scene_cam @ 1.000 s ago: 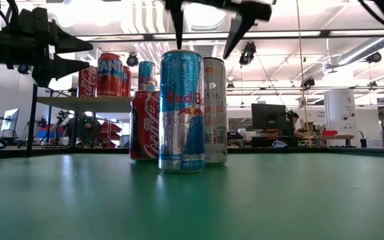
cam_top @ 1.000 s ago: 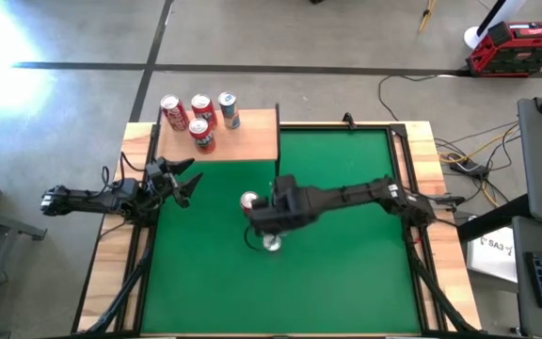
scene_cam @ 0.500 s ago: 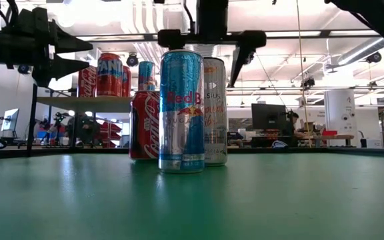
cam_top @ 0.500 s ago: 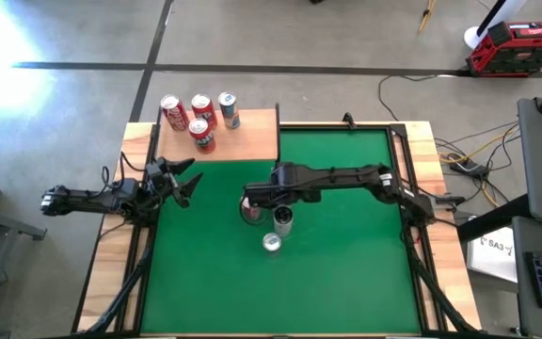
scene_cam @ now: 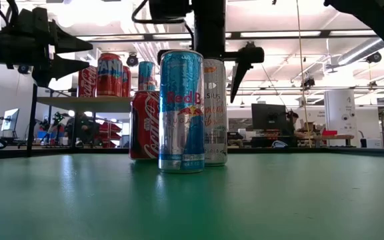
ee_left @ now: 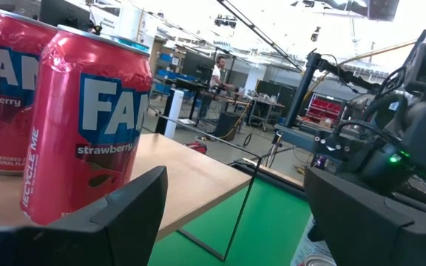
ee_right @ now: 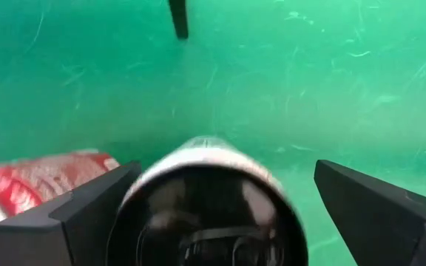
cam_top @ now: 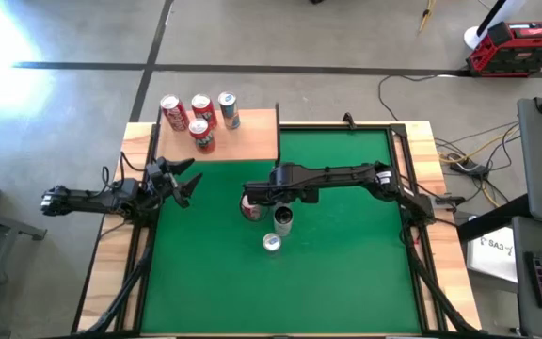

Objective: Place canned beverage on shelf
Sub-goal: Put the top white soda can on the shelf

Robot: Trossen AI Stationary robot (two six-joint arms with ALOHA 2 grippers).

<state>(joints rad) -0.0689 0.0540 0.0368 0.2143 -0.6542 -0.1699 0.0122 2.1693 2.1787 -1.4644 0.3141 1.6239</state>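
Note:
Three cans stand upright on the green mat (cam_top: 346,264): a red cola can (cam_top: 250,211), a silver can (cam_top: 282,219) and a blue-and-silver can (cam_top: 271,243). My right gripper (cam_top: 254,197) is open and points down, low over the red and silver cans. In the right wrist view a silver-walled can (ee_right: 207,151) stands between its fingers and the red can (ee_right: 39,181) lies outside one finger. In the low view one finger (scene_cam: 236,70) hangs beside the silver can (scene_cam: 215,113). The light-wood shelf (cam_top: 252,141) holds several cans. My left gripper (cam_top: 184,184) is open near the shelf's near edge.
The shelf stands at the table's far left on thin black legs (scene_cam: 31,127). Red strawberry soda cans (ee_left: 87,125) stand on it, close in front of my left gripper (ee_left: 235,222). The mat's right half and near part are bare. Cables and a red toolbox (cam_top: 520,47) lie off the table.
My right gripper has moved only a little toward the table's far edge, still over the cans. It has come down until its fingers reach below the can tops. The cans have not moved.

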